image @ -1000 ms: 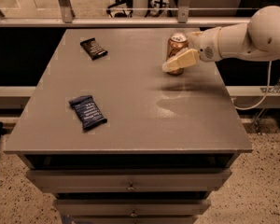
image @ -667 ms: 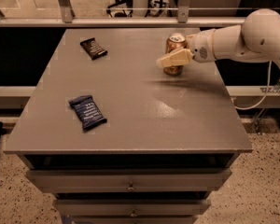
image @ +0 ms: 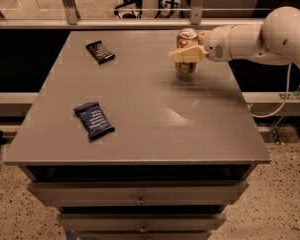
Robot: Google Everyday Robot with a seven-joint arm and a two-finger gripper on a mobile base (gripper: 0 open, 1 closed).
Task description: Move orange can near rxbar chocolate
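Note:
The orange can (image: 185,66) stands upright at the far right of the grey table (image: 155,124). My gripper (image: 186,53) reaches in from the right and is closing on the can; one pale finger (image: 182,55) lies across its front and the other is hidden behind it. The rxbar chocolate (image: 100,51), a small black wrapper, lies flat at the far left of the table, well to the left of the can. The white arm (image: 260,36) stretches off to the right.
A larger dark blue bar wrapper (image: 93,120) lies on the left front part of the table. Drawers (image: 140,199) sit below the table's front edge. A rail (image: 140,23) runs behind the far edge.
The gripper and the orange can have shifted a little to the left along the far side of the table. Both wrappers have stayed where they were.

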